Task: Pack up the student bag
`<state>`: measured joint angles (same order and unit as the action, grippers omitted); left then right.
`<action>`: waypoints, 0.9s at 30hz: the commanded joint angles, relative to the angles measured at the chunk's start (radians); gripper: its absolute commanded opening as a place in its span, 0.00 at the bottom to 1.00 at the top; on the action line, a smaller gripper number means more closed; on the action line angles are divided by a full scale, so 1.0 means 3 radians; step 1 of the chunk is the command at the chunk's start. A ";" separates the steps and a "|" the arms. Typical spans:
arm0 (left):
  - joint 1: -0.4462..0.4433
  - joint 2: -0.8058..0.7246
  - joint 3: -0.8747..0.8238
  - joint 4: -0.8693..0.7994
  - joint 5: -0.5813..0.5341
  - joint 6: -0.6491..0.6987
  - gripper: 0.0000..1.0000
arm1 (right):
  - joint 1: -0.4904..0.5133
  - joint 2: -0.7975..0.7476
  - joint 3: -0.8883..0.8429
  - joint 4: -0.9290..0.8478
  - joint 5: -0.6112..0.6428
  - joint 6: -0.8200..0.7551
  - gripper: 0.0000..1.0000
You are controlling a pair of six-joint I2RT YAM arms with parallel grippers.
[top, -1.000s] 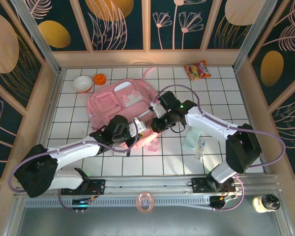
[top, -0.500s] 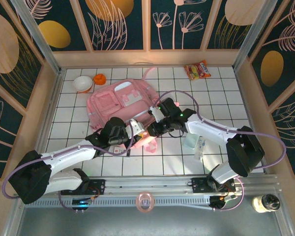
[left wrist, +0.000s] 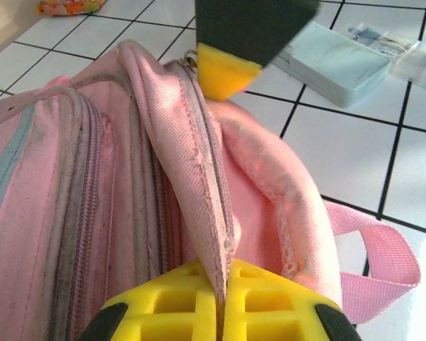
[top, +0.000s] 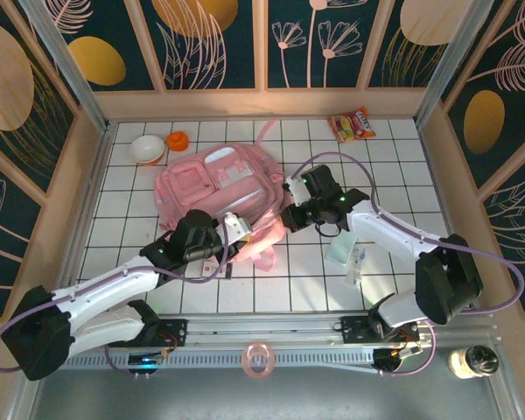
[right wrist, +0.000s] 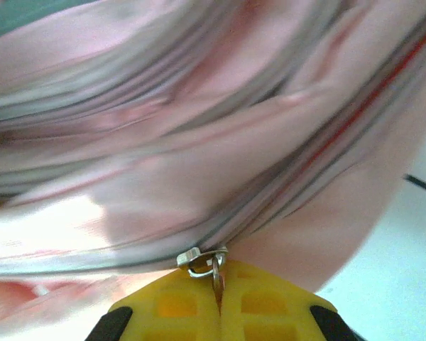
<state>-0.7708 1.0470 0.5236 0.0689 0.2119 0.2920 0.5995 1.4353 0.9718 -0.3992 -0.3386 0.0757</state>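
Pink student bag (top: pixel 212 179) lies front-up, long axis roughly left-right. Its near edge sits pinched in left pincer (left wrist: pixel 221 316); right pincer (right wrist: pixel 219 302) clamps zipper pull (right wrist: pixel 201 259).

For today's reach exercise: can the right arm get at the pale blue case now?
Probably not yet: the right gripper is shut on the zipper pull of the student bag. Otherwise the case lies uncovered nearby.

No lettering is legible, even on the snack packet (top: pixel 351 124).
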 commanded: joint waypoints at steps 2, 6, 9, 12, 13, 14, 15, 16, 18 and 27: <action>0.0013 -0.0202 0.0024 -0.0315 0.0009 0.0137 0.00 | -0.0154 0.0127 0.0023 -0.0051 0.0276 -0.0178 0.00; 0.0014 -0.0171 0.0102 -0.0256 -0.0047 -0.0004 0.57 | 0.0109 0.0032 0.0096 0.0001 -0.0002 -0.0289 0.00; 0.0001 0.0043 0.0300 -0.0148 -0.0020 -0.0170 0.77 | 0.0271 -0.0061 0.0119 0.0021 -0.0166 -0.0244 0.00; -0.0047 0.0393 0.0502 -0.0098 -0.0087 -0.0247 0.85 | 0.0369 -0.0132 0.0113 0.0015 -0.0221 -0.0199 0.00; -0.0080 0.0514 0.0536 -0.0062 -0.0150 -0.0247 0.86 | 0.0393 -0.0157 0.0123 -0.0008 -0.0225 -0.0183 0.00; -0.0107 0.0628 0.0553 -0.0012 -0.0228 -0.0252 0.87 | 0.0421 -0.0188 0.0130 -0.0024 -0.0243 -0.0176 0.00; -0.0112 0.0736 0.0567 0.0015 -0.0252 -0.0246 0.88 | 0.0438 -0.0221 0.0133 -0.0026 -0.0265 -0.0163 0.00; -0.0118 0.0854 0.0588 0.0016 -0.0269 -0.0241 0.86 | 0.0445 -0.0266 0.0122 -0.0003 -0.0293 -0.0141 0.00; -0.0118 0.1036 0.0645 -0.0070 -0.0313 -0.0230 0.66 | 0.0432 -0.0347 0.0084 0.0025 -0.0334 -0.0125 0.00; -0.0119 0.0146 0.0321 -0.0061 0.0381 0.0108 0.00 | -0.0392 -0.0114 -0.0380 0.0574 -0.0174 -0.0266 0.00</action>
<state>-0.8097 1.2182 0.6529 0.0479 0.2058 0.2714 0.5644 1.3670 0.8814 -0.3340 -0.4324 0.0231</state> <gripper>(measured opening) 0.070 0.051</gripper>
